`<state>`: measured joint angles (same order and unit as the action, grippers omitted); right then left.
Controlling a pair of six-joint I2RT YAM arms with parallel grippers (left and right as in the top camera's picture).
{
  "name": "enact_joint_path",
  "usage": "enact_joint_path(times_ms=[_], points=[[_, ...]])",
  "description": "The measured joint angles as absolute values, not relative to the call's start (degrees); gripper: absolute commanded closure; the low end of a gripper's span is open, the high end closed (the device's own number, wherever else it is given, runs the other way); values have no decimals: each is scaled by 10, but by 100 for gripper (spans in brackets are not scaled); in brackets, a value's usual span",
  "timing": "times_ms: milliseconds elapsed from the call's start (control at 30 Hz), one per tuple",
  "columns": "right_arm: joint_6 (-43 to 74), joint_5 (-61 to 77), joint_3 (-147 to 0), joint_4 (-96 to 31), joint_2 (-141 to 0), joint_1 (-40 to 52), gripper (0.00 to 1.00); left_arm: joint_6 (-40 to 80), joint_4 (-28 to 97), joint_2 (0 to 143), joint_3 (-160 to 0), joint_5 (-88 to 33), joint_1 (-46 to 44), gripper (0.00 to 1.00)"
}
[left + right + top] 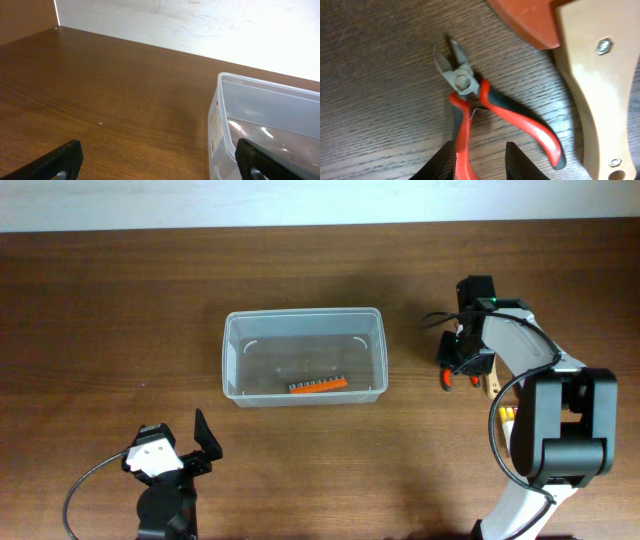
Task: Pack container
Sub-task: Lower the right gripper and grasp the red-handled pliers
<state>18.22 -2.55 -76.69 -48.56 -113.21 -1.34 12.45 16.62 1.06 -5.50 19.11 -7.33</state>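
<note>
Hovering right of the one container (300, 340), which sits mid-bench (100, 300) holding a single orange bit holder (318, 385), the right pincer (480, 162) hangs released, its fingers straddling one handle of the lone red-and-black pliers (470, 95). Only its wrist view shows these clearly, beside one wooden-handled tool (590, 100). The left pincer (160, 165) gapes wide, empty, short of the container.
</note>
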Motion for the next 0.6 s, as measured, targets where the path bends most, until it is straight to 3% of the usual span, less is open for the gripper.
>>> enact_joint_path(times_ms=[600], points=[[182,-21,-767,-475,-1132,-14,68,124,166,11,-55,191,-73,1]])
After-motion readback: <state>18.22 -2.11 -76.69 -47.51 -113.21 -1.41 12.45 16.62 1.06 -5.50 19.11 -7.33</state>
